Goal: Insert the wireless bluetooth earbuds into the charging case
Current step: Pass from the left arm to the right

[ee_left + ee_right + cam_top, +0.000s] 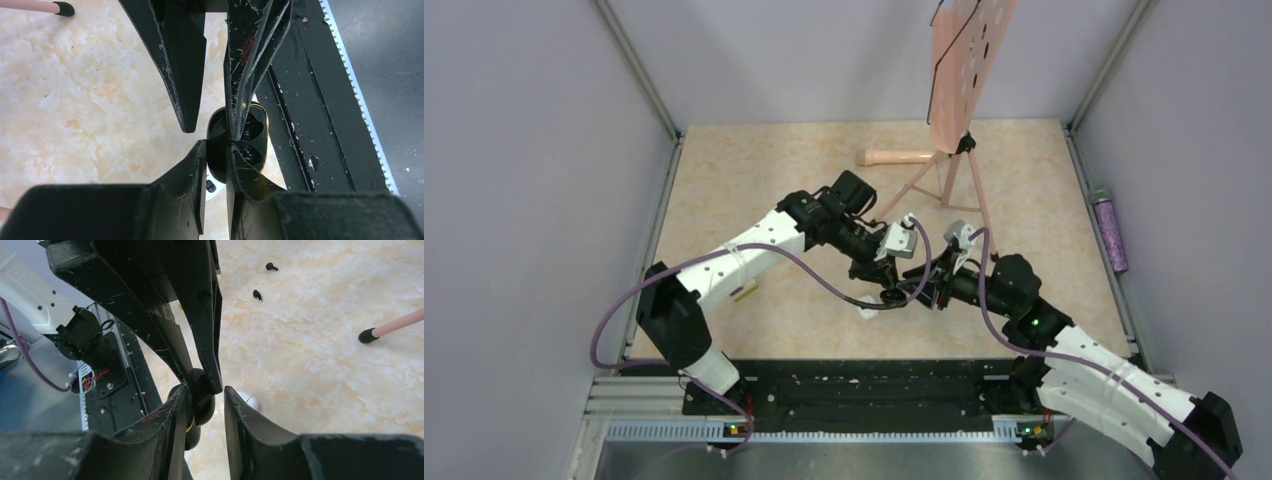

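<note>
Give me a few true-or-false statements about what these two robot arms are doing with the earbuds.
1. The two earbuds lie loose on the table. True.
2. The left gripper is pinching the charging case. True.
3. The charging case is closed. False: it is open, its wells showing.
4. The right gripper carries an earbud. False: its jaws are apart, holding nothing.
5. The pink stand lies flat. False: it stands upright on its legs.

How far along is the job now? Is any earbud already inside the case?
Done: the left gripper holds the open charging case. In hand: the right gripper, open, is at the case. Left: both earbuds lie on the table, not yet picked up or inserted.
</note>
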`<state>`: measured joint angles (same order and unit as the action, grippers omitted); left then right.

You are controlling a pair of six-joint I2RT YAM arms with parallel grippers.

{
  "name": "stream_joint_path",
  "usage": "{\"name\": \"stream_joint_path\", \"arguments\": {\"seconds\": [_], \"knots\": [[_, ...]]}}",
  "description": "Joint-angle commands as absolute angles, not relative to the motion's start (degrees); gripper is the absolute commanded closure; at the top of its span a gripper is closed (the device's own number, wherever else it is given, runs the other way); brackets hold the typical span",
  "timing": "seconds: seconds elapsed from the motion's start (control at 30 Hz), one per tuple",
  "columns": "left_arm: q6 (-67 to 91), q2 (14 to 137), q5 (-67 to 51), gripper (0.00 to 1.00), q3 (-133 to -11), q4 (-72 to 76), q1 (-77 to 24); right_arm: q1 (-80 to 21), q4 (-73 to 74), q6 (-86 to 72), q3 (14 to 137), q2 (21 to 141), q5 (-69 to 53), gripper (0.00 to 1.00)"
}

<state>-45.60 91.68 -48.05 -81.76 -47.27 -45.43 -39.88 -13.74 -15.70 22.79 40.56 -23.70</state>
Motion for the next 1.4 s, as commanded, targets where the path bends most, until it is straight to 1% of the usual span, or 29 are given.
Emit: {"name": "stream_joint_path", "arguments": {"seconds": [0.0,0.07,0.13,0.27,0.4,0.43,0.47,0.53,1.03,1.07,1.1,1.13,1.37], "knots": [[-47.02,91.65,-50.83,1.00,-84.20,-47.63,-45.09,-39.29,-16.17,-16.05,22.83,41.13,-24.52,0.70],[-47.16,91.67,-50.99,1.00,-84.20,-47.71,-45.01,-39.31,-16.06,-16.15,22.79,41.43,-24.38,0.72],[-47.19,91.75,-51.15,1.00,-84.20,-47.64,-44.96,-39.39,-16.15,-16.16,22.76,41.65,-24.48,0.77],[-47.32,91.78,-51.41,1.00,-84.20,-47.76,-44.83,-39.35,-16.26,-16.60,22.55,41.96,-24.62,0.80],[-47.29,91.75,-51.25,1.00,-84.22,-47.55,-44.65,-39.33,-16.32,-16.73,22.53,42.31,-24.91,0.86],[-47.19,91.76,-51.18,1.00,-84.20,-47.35,-44.61,-39.34,-16.29,-16.81,22.54,42.36,-24.95,0.88],[-47.20,91.78,-51.22,1.00,-84.20,-47.29,-44.58,-39.37,-16.41,-16.91,22.46,42.47,-25.05,0.93],[-47.15,91.76,-51.28,1.00,-84.20,-47.24,-44.49,-39.36,-16.35,-17.04,22.48,42.57,-25.14,1.00],[-43.88,91.41,-50.23,1.00,-83.78,-44.48,-44.21,-39.38,-13.60,-16.86,23.07,41.32,-24.60,1.00],[-44.23,91.48,-50.58,1.00,-83.84,-44.70,-44.14,-39.35,-12.95,-16.62,23.37,41.64,-24.54,0.95],[-44.55,91.54,-50.95,1.00,-83.85,-44.84,-44.12,-39.36,-12.29,-16.41,23.59,42.02,-24.57,0.83],[-44.75,91.69,-51.38,1.00,-83.89,-45.07,-44.04,-39.36,-11.93,-16.36,23.73,42.18,-24.73,0.78],[-45.02,91.52,-51.55,1.00,-83.97,-45.56,-43.78,-39.30,-12.13,-16.98,22.92,40.14,-22.18,0.75]]}}
